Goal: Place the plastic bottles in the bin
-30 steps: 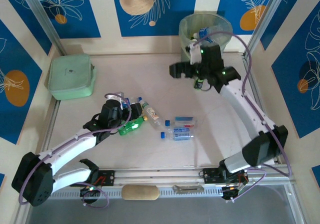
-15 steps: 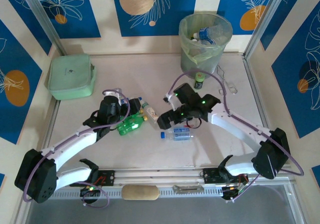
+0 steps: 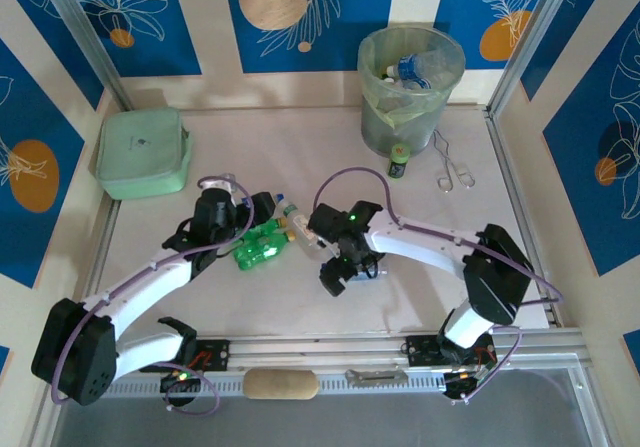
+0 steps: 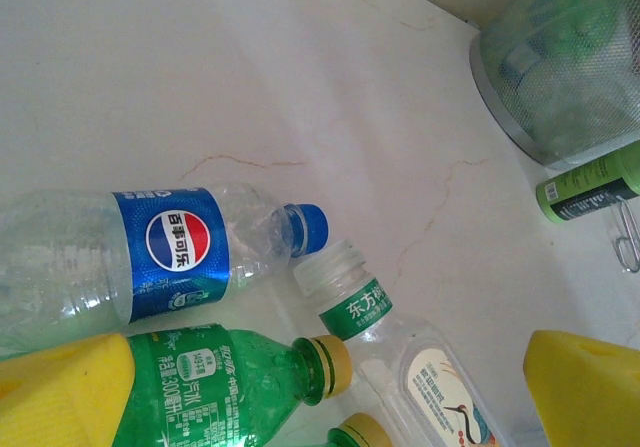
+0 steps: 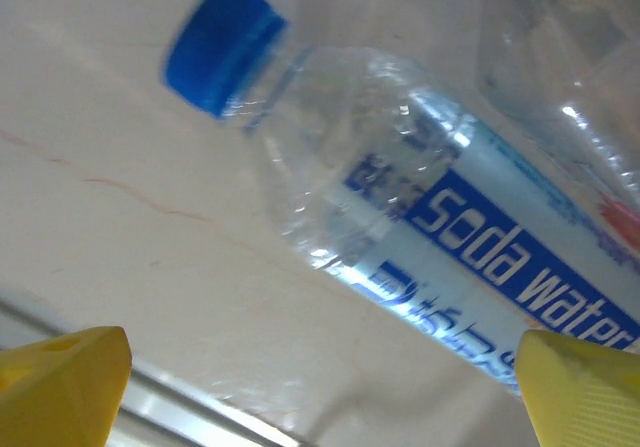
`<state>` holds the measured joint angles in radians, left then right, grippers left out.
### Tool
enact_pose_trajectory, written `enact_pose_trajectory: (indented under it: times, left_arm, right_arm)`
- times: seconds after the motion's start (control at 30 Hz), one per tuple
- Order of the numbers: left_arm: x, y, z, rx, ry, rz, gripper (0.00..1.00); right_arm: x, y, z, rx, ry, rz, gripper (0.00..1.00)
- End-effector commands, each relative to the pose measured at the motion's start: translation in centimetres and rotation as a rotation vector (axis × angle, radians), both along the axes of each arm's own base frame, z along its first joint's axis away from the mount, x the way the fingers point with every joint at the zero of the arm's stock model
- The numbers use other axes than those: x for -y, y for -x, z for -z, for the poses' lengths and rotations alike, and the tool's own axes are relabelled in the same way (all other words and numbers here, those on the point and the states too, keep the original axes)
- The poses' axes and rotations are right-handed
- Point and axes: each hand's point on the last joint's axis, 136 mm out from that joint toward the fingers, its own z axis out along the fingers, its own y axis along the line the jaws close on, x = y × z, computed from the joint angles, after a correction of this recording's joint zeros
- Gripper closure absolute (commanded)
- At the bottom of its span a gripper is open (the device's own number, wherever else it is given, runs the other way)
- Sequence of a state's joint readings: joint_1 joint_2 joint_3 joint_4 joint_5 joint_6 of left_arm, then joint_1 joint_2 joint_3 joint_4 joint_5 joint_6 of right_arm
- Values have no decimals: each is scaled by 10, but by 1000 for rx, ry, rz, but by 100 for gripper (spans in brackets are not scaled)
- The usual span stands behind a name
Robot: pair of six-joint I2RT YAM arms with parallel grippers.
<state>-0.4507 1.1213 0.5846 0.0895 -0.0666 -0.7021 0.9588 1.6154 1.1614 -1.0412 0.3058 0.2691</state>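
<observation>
Several plastic bottles lie mid-table. My left gripper (image 3: 250, 225) (image 4: 320, 407) hovers open over a cluster of them: a Pepsi bottle (image 4: 170, 257), a green bottle (image 4: 220, 387) (image 3: 262, 247) between its yellow fingertips (image 4: 60, 392), and a clear bottle with a green band (image 4: 400, 357) (image 3: 298, 225). My right gripper (image 3: 340, 267) (image 5: 325, 397) is open just above a clear soda-water bottle (image 5: 450, 217) with a blue cap (image 5: 222, 45); that bottle lies flat between the spread fingers, not gripped. The grey bin (image 3: 372, 117) (image 4: 570, 67) stands at the back right with bottles (image 3: 412, 67) inside.
A mint-green square pouch (image 3: 143, 152) lies at the back left. A short dark container with a green top (image 3: 399, 160) (image 4: 590, 185) stands in front of the bin, metal tongs (image 3: 452, 172) to its right. A metal rail (image 3: 400, 345) runs along the near edge.
My right arm swung from the bin down to the bottles at mid-table and now sits low over the soda-water bottle. The left gripper edged slightly over its cluster.
</observation>
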Motion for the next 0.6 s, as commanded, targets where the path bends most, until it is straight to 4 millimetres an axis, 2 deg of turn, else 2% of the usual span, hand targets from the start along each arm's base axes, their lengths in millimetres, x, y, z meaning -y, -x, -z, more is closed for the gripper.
enact_pose_trajectory:
  times: [0.0,0.2,0.33,0.57]
  left_arm:
    - [1,-5,-11,19,37,5,0]
    - [-5,-3,-9,19,49,-12,0]
    - [-5,-3,-10,20,55,-9,0]
    - [-6,-3,-10,21,61,-11,0]
  right_arm:
    - [12,-11,0,65,111,-32,1]
    - [14,-26,6,143,152,-81,1]
    - [8,-35,10,171,133,-122,1]
    - [-3,-31,22,129,70,-144,1]
